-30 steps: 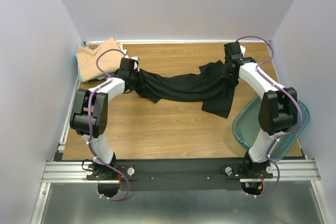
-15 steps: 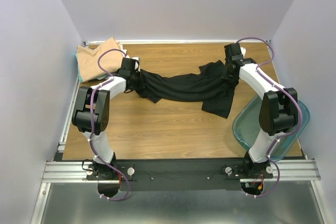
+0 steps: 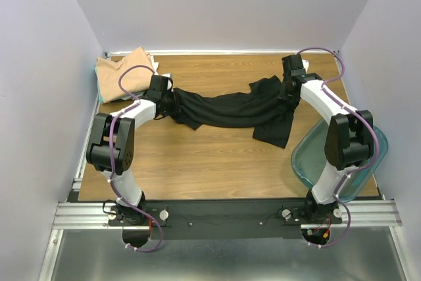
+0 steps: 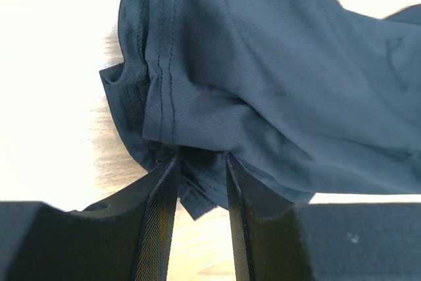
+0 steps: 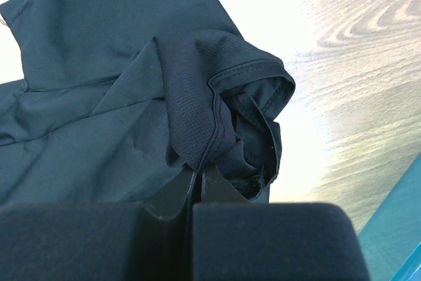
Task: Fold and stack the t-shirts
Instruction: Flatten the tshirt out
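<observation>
A black t-shirt (image 3: 230,110) lies stretched in a rumpled band across the wooden table between my two grippers. My left gripper (image 3: 170,102) is at its left end. In the left wrist view the left gripper (image 4: 200,159) has its jaws apart, with a bunched, stitched fold of the black t-shirt (image 4: 263,64) between the tips. My right gripper (image 3: 287,93) is at the shirt's right end. In the right wrist view the right gripper (image 5: 200,172) is shut on a hemmed sleeve edge of the black t-shirt (image 5: 99,97). A tan t-shirt (image 3: 125,74) lies folded at the back left corner.
A clear teal bin (image 3: 373,162) sits at the table's right edge beside the right arm's elbow; its rim (image 5: 401,241) shows in the right wrist view. Pale cloth (image 3: 158,65) peeks from under the tan shirt. Walls close in the table on three sides.
The left arm's elbow has swung slightly, and its gripper has barely shifted at the shirt's left end. The right arm and the shirt have stayed put.
</observation>
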Robot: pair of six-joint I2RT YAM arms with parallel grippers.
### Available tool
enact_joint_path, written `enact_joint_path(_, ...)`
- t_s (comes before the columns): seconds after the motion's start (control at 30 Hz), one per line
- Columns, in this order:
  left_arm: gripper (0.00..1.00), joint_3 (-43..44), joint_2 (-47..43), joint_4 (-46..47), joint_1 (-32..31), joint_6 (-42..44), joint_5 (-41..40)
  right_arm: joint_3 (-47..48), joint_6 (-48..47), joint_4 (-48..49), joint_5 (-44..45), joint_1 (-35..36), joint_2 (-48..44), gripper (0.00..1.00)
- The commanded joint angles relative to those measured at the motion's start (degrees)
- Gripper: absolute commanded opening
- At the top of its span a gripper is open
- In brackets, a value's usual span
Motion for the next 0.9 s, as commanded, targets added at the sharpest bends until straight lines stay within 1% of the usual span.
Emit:
enact_joint_path(0.0,0.42,-0.3,-1.6,1.2,-0.1,-1.3,0.2,-0.8,0.8,0.1,-1.3,-0.3,-1.7,0.05)
enact_joint_path(0.4,0.4,0.1,1.6,0.8,-0.2,-1.2,1.0,-1.4,0.8,0.1,-1.3,-0.6,-2.3,0.05)
enact_joint_path(0.53,0.34,0.2,2.8,0.6,-0.4,-0.9,1.2,-1.5,0.8,0.1,-1.3,-0.8,-2.5,0.05)
enact_joint_path(0.63,0.33,-0.4,2.6,0.6,-0.5,-0.8,0.9,-1.7,0.9,0.1,-1.3,-0.8,-2.7,0.05)
enact_joint_path(0.67,0.32,-0.7,2.6,0.6,-0.5,-0.7,0.9,-1.8,0.9,0.1,-1.3,-0.9,-2.7,0.05)
enact_joint_path(0.7,0.27,-0.8,2.5,0.7,-0.6,-0.7,0.9,-1.8,1.0,0.1,-1.3,-0.9,-2.7,0.05)
enact_joint_path(0.73,0.19,-1.0,2.3,0.7,-0.6,-0.6,0.9,-1.8,1.0,0.1,-1.3,-0.9,-2.7,0.05)
enact_joint_path(0.77,0.16,-0.9,2.2,0.7,-0.6,-0.6,1.0,-1.8,1.0,0.0,-1.3,-0.9,-2.6,0.05)
enact_joint_path(0.87,0.13,-0.3,0.9,0.2,-0.6,0.0,1.2,-1.4,1.1,0.1,-1.5,-1.3,-2.5,0.05)
